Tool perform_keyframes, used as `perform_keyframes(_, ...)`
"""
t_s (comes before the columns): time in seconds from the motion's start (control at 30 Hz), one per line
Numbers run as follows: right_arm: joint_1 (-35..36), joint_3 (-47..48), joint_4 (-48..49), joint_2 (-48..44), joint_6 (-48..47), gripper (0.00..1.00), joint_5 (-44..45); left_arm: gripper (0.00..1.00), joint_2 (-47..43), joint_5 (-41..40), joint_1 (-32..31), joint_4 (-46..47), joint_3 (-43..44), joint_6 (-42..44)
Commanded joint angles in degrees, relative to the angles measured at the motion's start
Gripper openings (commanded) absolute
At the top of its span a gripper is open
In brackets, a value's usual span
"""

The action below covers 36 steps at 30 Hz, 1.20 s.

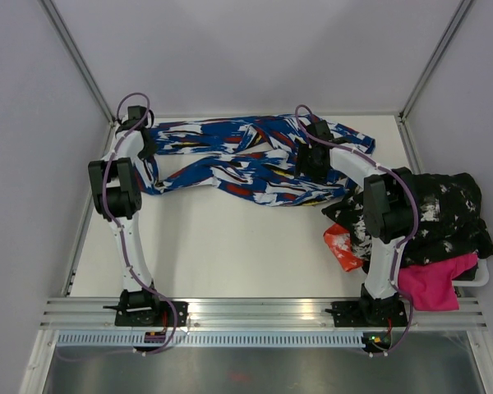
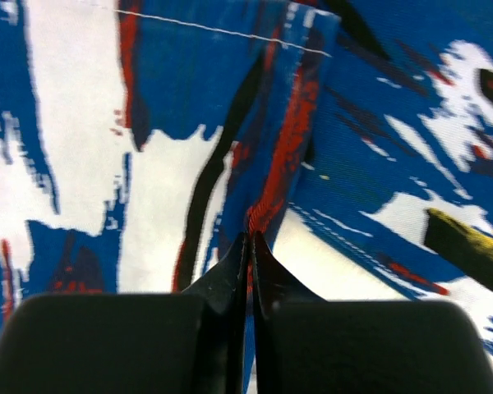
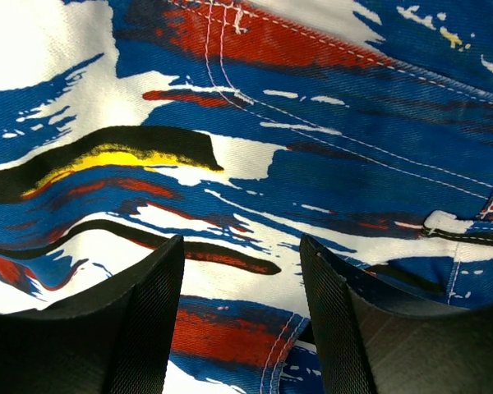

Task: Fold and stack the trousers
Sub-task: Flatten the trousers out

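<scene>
The trousers (image 1: 230, 156), royal blue with white, red, black and yellow splashes, lie stretched across the far part of the table. At their left end my left gripper (image 1: 148, 146) is down on the cloth. In the left wrist view its jaws (image 2: 251, 240) are pressed together with a thin fold of the trousers (image 2: 172, 107) pinched between them. My right gripper (image 1: 312, 160) hovers over the right end. Its jaws (image 3: 241, 246) stand apart just above the trousers (image 3: 312, 164), near a stitched seam, holding nothing.
A pile of other clothes sits at the right: a black white-speckled garment (image 1: 431, 209), a pink one (image 1: 431, 283) and a red-orange piece (image 1: 343, 246). The white table (image 1: 230, 254) is walled at the back and sides.
</scene>
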Motion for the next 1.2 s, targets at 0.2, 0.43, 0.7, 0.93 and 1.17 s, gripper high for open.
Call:
perform_keyframes(0.2, 0.2, 3.4, 3.0, 0.9, -0.1, 0.65, 0.7, 0.02, -27.2, 21.1, 6.9, 46.0, -29.5, -3.1)
perform_keyframes(0.43, 0.2, 4.4, 3.1, 2.7, -0.6, 0.65, -0.3, 0.02, -40.8, 28.8, 12.1, 61.9, -49.9, -9.6)
perform_keyframes(0.7, 0.2, 5.2, 2.6, 4.4, -1.4, 0.65, -2.8, 0.02, -45.4, 27.8, 19.6, 79.6, -74.8, -22.7)
perform_keyframes(0.93, 0.2, 7.4, 1.7, 5.2, -3.3, 0.67, -5.1, 0.03, -52.9, 10.5, 19.6, 52.8, -71.5, -15.7)
perform_keyframes(1.17, 0.3, 8.8, -0.6, 5.8, -5.1, 0.69, -2.3, 0.02, -56.4, -9.2, 20.9, 35.7, -67.3, -22.1)
